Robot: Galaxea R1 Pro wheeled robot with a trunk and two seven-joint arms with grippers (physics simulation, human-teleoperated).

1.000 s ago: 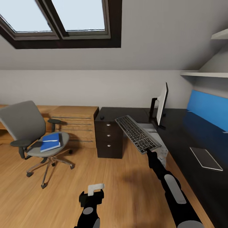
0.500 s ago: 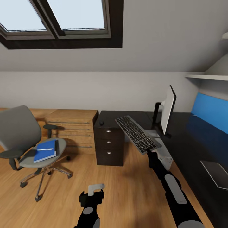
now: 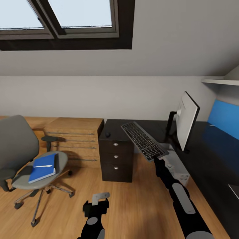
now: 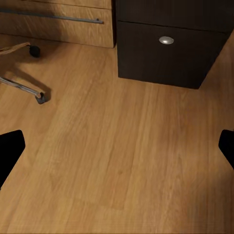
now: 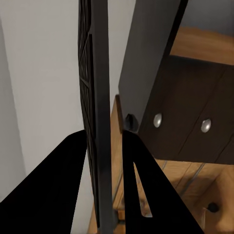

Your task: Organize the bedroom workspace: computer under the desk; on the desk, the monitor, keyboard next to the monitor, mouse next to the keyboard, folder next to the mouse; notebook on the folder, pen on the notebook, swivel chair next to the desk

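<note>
Desk [image 3: 212, 156] and monitor [image 3: 187, 120] shifted right in head view, chair [image 3: 20, 149] toward the edge: camera turned, not things. Keyboard [image 3: 143, 140] pinched edge-on between right gripper [image 3: 156, 158] jaws, ahead of desk. Left gripper [image 3: 96, 198] jaws spread, empty. Placement pending.

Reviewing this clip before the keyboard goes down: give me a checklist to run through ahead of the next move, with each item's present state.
1. Right gripper shut on the keyboard: ok; the fingers pinch its edge.
2. Keyboard level: not ok, it is held tilted in the air.
3. Monitor on the desk: ok, upright.
4. Free desk beside the monitor: ok, bare black top on its near side.
5. Left gripper free: ok, open above the floor.
6. Folder moved to desk: not ok, on the swivel chair.
</note>
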